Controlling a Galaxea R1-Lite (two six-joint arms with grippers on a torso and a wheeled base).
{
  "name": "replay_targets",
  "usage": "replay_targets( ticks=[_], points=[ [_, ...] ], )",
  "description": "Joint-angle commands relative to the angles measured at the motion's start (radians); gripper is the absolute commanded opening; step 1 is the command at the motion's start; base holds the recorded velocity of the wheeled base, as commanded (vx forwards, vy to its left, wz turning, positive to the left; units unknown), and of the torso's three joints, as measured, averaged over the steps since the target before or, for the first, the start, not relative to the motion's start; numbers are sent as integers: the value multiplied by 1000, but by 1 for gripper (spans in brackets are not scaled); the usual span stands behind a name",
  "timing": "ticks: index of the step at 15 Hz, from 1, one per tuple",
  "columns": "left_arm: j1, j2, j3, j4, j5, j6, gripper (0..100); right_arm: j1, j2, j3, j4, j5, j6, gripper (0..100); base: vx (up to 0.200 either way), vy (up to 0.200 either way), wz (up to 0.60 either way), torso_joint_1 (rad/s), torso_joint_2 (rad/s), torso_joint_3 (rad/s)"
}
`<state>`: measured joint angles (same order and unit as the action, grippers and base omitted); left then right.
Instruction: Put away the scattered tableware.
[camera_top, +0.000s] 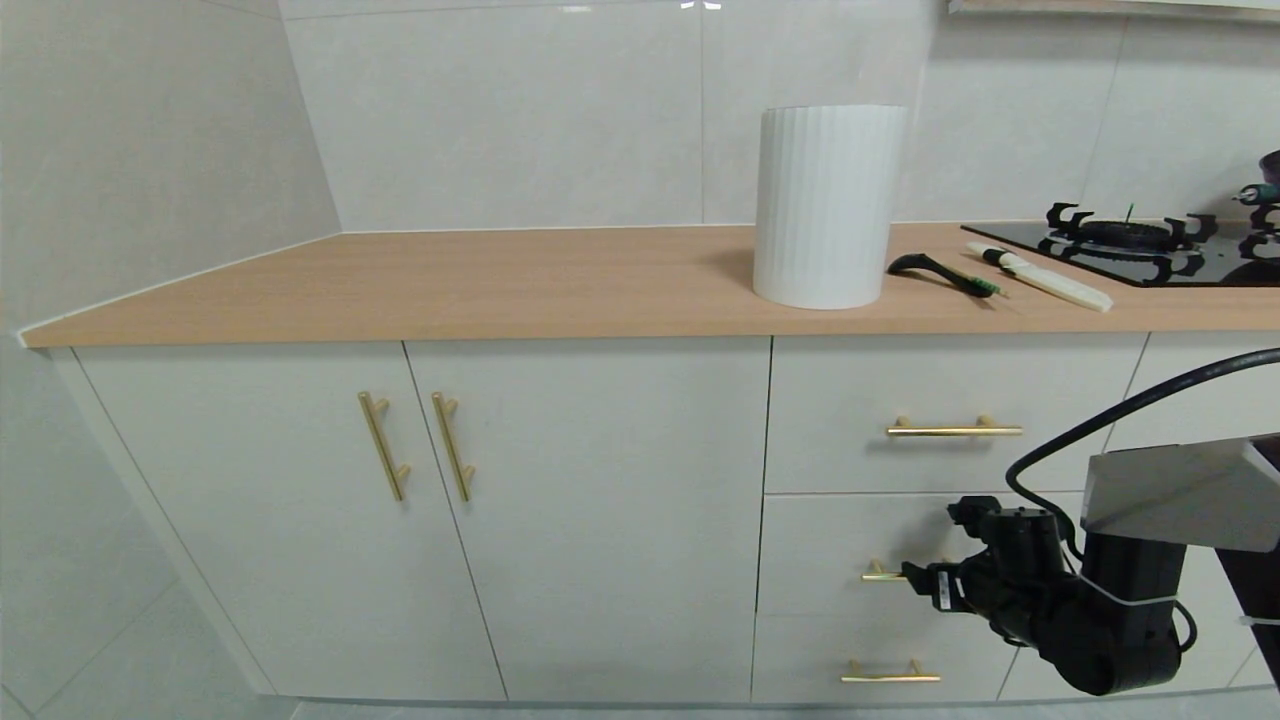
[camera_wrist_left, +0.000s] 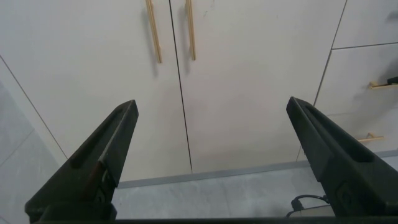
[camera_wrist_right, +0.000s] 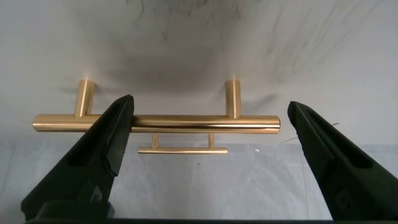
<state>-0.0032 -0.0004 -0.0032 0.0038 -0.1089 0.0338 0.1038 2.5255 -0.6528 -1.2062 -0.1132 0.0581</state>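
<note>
Presently in hand: opening a drawer, by my reading, as a place to stow the tableware; none of the tableware is held.
Right hand: the right hand (camera_top: 912, 580) sits low, at the right-hand drawer stack. Its fingers are spread wide along the middle drawer handle (camera_wrist_right: 186, 122) and have not closed on the gold bar. Whether a finger touches the bar I cannot tell.
Left hand: the left hand (camera_wrist_left: 211, 104) has its fingers wide apart, holds nothing, and faces the cupboard doors (camera_wrist_left: 205, 81) to the left.
Tableware: a black-handled utensil (camera_top: 945, 272) with a green tip and a white-bladed utensil (camera_top: 1045, 277), perhaps a knife, lie side by side on the counter (camera_top: 500, 280). They are just right of the ribbed white canister (camera_top: 825, 205) and near the gas hob (camera_top: 1130, 245).
Progress: early, I judge; both utensils are on the counter and all the drawers look closed.
Next move calls for: keeping the fingers open and hooking one behind the bar. Then a straight pull outward, level with the drawer's travel, so the finger does not slide along the smooth metal.
Also in sight: the bottom drawer handle (camera_wrist_right: 183, 149), below and beyond the middle one.
</note>
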Motion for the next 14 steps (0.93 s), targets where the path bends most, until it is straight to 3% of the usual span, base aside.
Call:
replay_targets(
  ticks=[1,7,10,14],
  points=[
    [0,0,0,1,0,0,100,0,-4,2,4,0,-1,100,0,0,0,0,0,0],
    [0,0,0,1,0,0,100,2,-21,10,51,1,-1,100,0,0,0,0,0,0],
    [0,0,0,1,0,0,100,11,-171,147,69,9,-3,100,0,0,0,0,0,0],
    [0,0,0,1,0,0,100,109,-619,205,428,17,-3,100,0,0,0,0,0,0]
  ],
)
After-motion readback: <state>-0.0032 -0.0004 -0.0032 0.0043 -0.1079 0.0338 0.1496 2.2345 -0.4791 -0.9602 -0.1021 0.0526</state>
